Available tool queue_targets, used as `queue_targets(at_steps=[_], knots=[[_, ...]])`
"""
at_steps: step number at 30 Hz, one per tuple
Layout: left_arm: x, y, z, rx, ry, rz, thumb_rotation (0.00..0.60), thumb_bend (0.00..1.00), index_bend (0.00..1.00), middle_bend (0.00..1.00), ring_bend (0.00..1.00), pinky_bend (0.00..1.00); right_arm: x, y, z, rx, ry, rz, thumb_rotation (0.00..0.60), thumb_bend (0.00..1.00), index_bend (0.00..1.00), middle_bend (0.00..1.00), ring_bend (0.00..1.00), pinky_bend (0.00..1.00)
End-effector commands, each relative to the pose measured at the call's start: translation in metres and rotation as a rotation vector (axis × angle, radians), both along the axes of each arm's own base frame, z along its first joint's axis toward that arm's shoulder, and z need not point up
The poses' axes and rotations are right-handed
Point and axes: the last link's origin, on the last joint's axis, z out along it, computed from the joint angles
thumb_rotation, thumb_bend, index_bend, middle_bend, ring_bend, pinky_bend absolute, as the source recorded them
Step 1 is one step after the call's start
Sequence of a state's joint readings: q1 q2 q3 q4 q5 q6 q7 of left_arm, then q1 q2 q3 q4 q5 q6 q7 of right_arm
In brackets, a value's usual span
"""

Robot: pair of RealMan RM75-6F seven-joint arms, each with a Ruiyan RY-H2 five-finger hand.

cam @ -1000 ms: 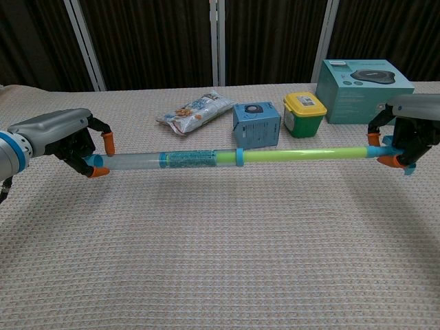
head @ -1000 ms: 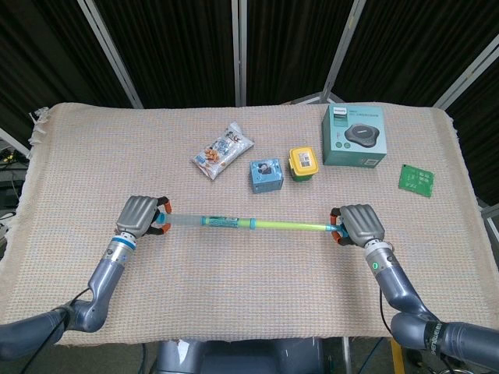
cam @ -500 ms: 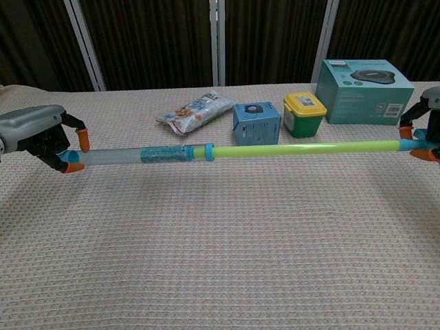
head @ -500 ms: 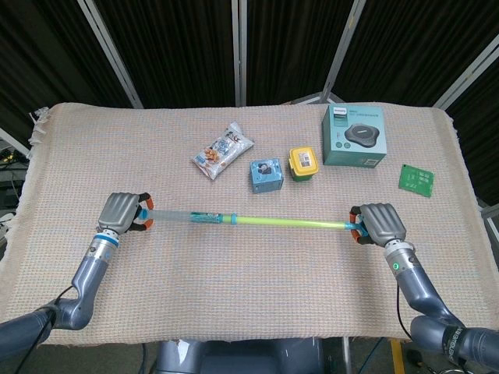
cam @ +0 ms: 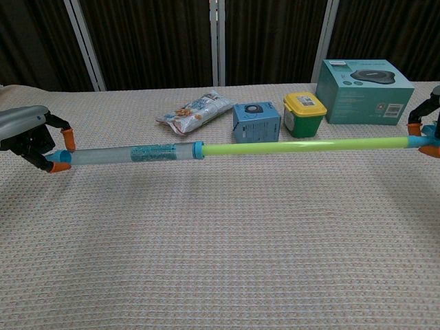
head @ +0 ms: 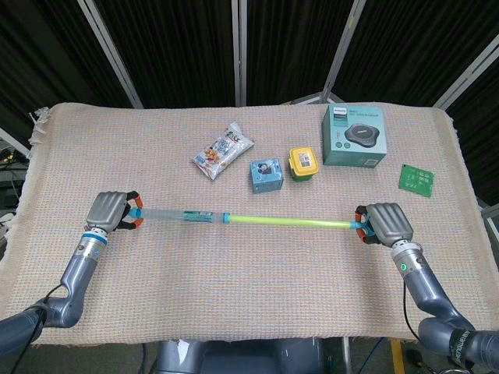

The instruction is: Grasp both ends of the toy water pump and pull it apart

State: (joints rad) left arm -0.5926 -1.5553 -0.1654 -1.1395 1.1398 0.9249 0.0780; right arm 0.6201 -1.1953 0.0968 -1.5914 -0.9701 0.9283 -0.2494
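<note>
With my left hand (head: 111, 210) and right hand (head: 385, 223) each clamped on one end of the water pump (head: 234, 219) above the surface (head: 249, 296), I judged a straight, level, outward pull best.

The toy water pump (head: 234, 218) had a clear barrel with a teal label and blue collar, and a lime-green rod. Both grey hands, left hand (head: 109, 210) and right hand (head: 387, 223), showed orange fingertips (cam: 59, 166). The desk (head: 249, 296) wore a beige woven cloth, with a teal box (head: 353, 135), a yellow-lidded green tub (head: 302, 164), and what looked like a small green card (head: 416, 180).
</note>
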Motion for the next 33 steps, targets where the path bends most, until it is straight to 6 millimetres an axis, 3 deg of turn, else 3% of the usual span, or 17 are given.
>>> queue_targets(at_steps=[1,2,3,4,5,6,11,13,15,17,18,20,22,23,25,27,33], knots=[[-0.001,-0.001,-0.001,0.004,0.002,-0.003,0.600,0.26,0.70,0.93,0.86,1.00,-0.001,0.001,-0.002,0.006,0.004,0.001,0.600,0.31,0.45,1.00,1.00,1.00],[-0.001,-0.001,-0.001,0.003,0.000,-0.002,0.600,0.21,0.57,0.93,0.86,1.00,-0.002,0.001,-0.002,0.007,0.005,0.001,0.600,0.23,0.36,1.00,1.00,1.00],[-0.001,-0.002,-0.002,0.001,-0.003,0.002,0.600,0.14,0.38,0.92,0.86,1.00,-0.002,0.001,-0.002,0.010,0.008,0.001,0.600,0.09,0.19,1.00,1.00,1.00],[-0.002,-0.002,-0.002,-0.005,-0.005,0.007,0.600,0.06,0.20,0.92,0.86,1.00,-0.003,0.001,-0.003,0.011,0.012,0.002,0.600,0.02,0.09,1.00,1.00,1.00],[-0.002,-0.003,-0.003,-0.010,-0.007,0.011,0.600,0.01,0.05,0.90,0.85,1.00,-0.003,0.001,-0.003,0.012,0.017,0.004,0.600,0.00,0.04,0.99,1.00,1.00],[-0.003,-0.003,-0.002,-0.014,-0.009,0.014,0.600,0.00,0.01,0.89,0.84,1.00,-0.004,0.001,-0.003,0.012,0.024,0.008,0.600,0.00,0.00,0.99,1.00,1.00],[-0.004,-0.009,0.008,0.001,-0.022,0.014,0.600,0.00,0.00,0.83,0.82,1.00,-0.005,0.002,-0.002,-0.017,0.022,0.035,0.600,0.00,0.00,0.96,1.00,1.00],[-0.002,-0.014,0.025,0.022,-0.027,0.001,0.600,0.00,0.00,0.78,0.80,0.98,-0.003,0.006,0.007,-0.048,0.002,0.059,0.600,0.00,0.00,0.94,0.99,1.00],[0.001,-0.019,0.037,0.037,-0.031,-0.015,0.600,0.00,0.00,0.67,0.74,0.92,-0.002,0.010,0.013,-0.067,-0.012,0.077,0.600,0.00,0.00,0.92,0.96,1.00],[0.006,-0.027,0.051,0.063,-0.044,-0.038,0.600,0.00,0.00,0.45,0.56,0.72,-0.002,0.017,0.022,-0.091,-0.031,0.097,0.600,0.00,0.00,0.87,0.92,0.97],[0.008,-0.032,0.057,0.075,-0.049,-0.053,0.600,0.00,0.00,0.36,0.48,0.62,-0.002,0.021,0.026,-0.102,-0.039,0.106,0.600,0.00,0.00,0.78,0.85,0.90],[0.013,-0.044,0.069,0.101,-0.060,-0.085,0.600,0.00,0.00,0.12,0.19,0.31,-0.004,0.030,0.035,-0.126,-0.054,0.123,0.600,0.00,0.00,0.58,0.66,0.69],[0.016,-0.065,0.084,0.126,-0.062,-0.113,0.600,0.00,0.00,0.01,0.04,0.11,-0.009,0.046,0.047,-0.162,-0.066,0.143,0.600,0.00,0.00,0.31,0.38,0.39],[0.017,-0.073,0.089,0.134,-0.058,-0.121,0.600,0.00,0.00,0.00,0.00,0.04,-0.011,0.052,0.051,-0.175,-0.070,0.150,0.600,0.00,0.00,0.23,0.28,0.29],[0.019,-0.090,0.099,0.154,-0.045,-0.131,0.600,0.00,0.00,0.00,0.00,0.00,-0.016,0.065,0.058,-0.204,-0.076,0.168,0.600,0.00,0.00,0.05,0.06,0.05],[0.018,-0.110,0.108,0.178,-0.021,-0.134,0.600,0.00,0.00,0.00,0.00,0.00,-0.023,0.082,0.065,-0.243,-0.072,0.181,0.600,0.00,0.00,0.00,0.00,0.00],[0.010,-0.143,0.120,0.202,0.008,-0.129,0.600,0.00,0.00,0.00,0.00,0.00,-0.039,0.110,0.073,-0.302,-0.031,0.195,0.600,0.00,0.00,0.00,0.00,0.00]])
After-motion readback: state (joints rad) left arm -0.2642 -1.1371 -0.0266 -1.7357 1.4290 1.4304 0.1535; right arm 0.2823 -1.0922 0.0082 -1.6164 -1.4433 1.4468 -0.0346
